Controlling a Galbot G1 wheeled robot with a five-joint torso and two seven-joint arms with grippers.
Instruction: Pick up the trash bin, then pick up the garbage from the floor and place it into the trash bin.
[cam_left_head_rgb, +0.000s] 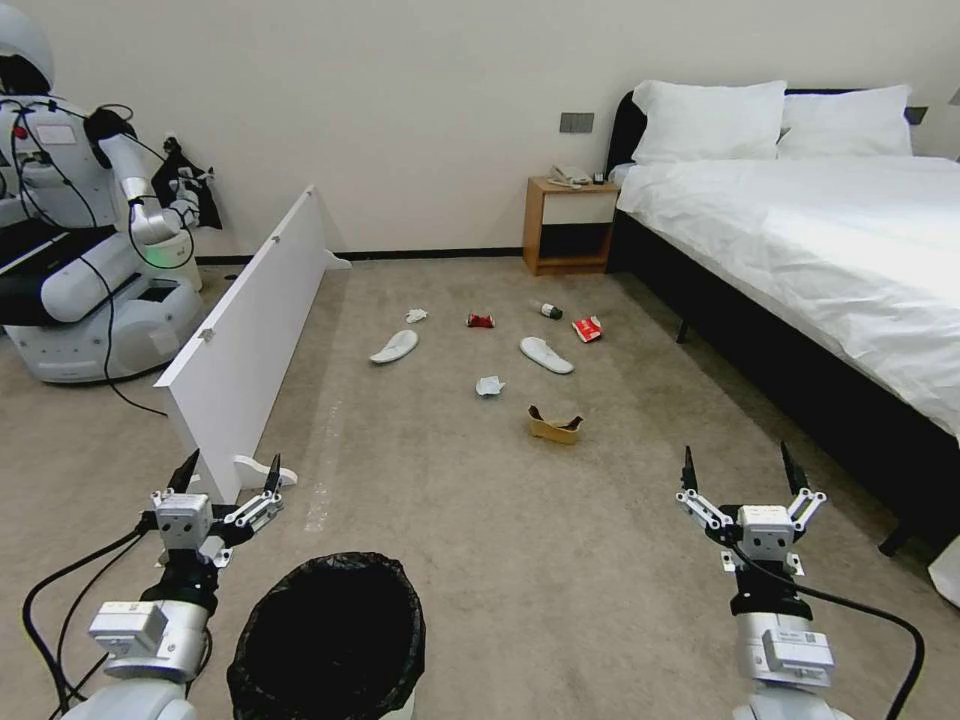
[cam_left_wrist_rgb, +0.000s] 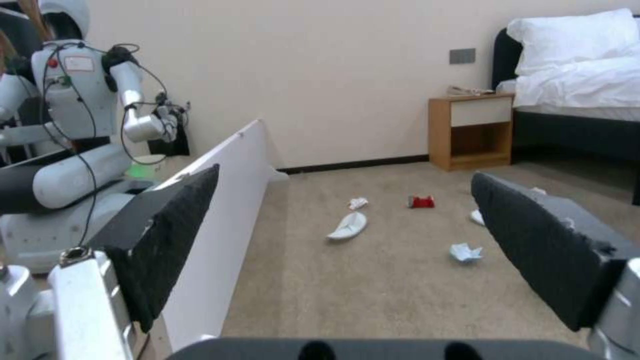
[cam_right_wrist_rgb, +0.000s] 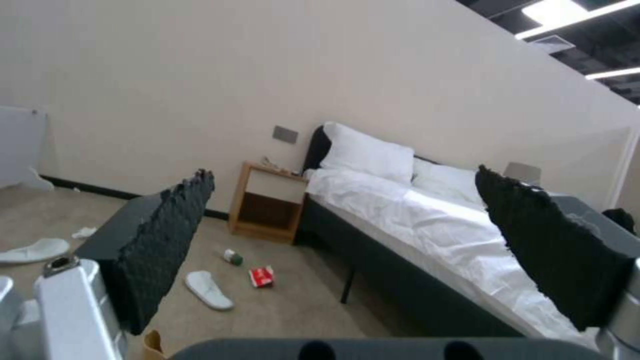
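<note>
Just right of the wide-open left gripper (cam_left_head_rgb: 230, 472) stands the trash bin (cam_left_head_rgb: 330, 640)

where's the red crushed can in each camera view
Head view: the red crushed can lies on the carpet mid-frame, between the two white slippers.
Left wrist view: the can sits on the carpet between the open left claw's fingers, in front of the wooden nightstand.
Right wrist view: not in it.
Shared landmark: the nightstand beside the bed, also at.

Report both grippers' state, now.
Left gripper: open, holding nothing, beside the trash bin.
Right gripper: open, holding nothing.
</note>
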